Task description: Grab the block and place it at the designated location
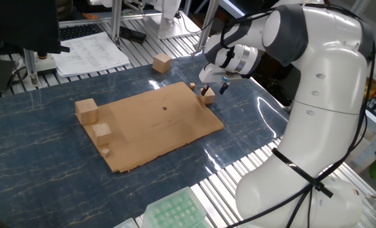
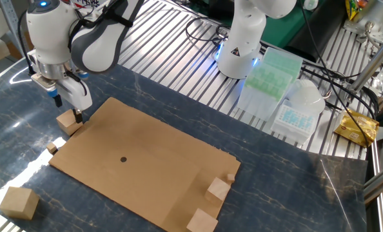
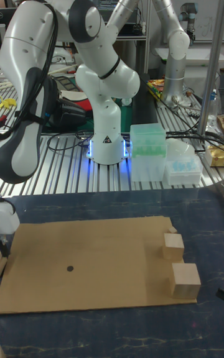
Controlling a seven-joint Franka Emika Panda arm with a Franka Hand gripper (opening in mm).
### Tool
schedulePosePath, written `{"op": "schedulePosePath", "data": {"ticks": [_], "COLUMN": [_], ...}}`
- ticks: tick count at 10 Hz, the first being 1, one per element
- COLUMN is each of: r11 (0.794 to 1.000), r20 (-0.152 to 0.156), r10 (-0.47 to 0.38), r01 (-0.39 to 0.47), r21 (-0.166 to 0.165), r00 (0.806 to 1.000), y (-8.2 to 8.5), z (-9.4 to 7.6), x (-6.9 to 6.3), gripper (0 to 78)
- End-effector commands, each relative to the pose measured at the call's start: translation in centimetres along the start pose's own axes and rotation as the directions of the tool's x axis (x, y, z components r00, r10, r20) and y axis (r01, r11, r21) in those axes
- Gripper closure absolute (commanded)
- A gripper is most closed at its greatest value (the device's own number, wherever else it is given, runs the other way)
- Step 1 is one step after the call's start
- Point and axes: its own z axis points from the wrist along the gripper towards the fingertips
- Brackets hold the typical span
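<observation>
The block (image 1: 208, 96) is a small light-brown wooden cube. It rests on the dark table against the cardboard sheet's (image 1: 151, 128) far right edge, also shown as the block (image 2: 69, 122) at the sheet's left corner. My gripper (image 1: 214, 89) hangs open right over it, with the fingers spread to either side of the cube's top. From the other side the gripper (image 2: 68, 109) reads the same, and the fingers do not press on the cube. The designated location is the black dot (image 1: 164, 107) mid-sheet, dot (image 2: 123, 159), dot (image 3: 70, 267).
A larger cube (image 1: 162, 63) and a tiny chip (image 1: 192, 86) lie off the sheet near the block. On the sheet's opposite end stand a big cube (image 2: 202, 221), a medium cube (image 2: 217, 190) and a tiny one (image 2: 230, 176). Green and clear racks (image 2: 272, 74) sit beyond.
</observation>
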Motion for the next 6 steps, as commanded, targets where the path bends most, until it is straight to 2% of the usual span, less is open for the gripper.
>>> {"op": "schedulePosePath", "data": {"ticks": [1, 6], "r11": [1.0, 1.0], "r20": [0.004, 0.009], "r10": [0.005, 0.005], "r01": [-0.005, -0.005], "r21": [0.002, 0.008], "r00": [1.0, 1.0], "y": [0.3, 0.08], "z": [0.23, 0.98], "x": [-0.51, -0.37], "gripper": [0.1, 0.1]}}
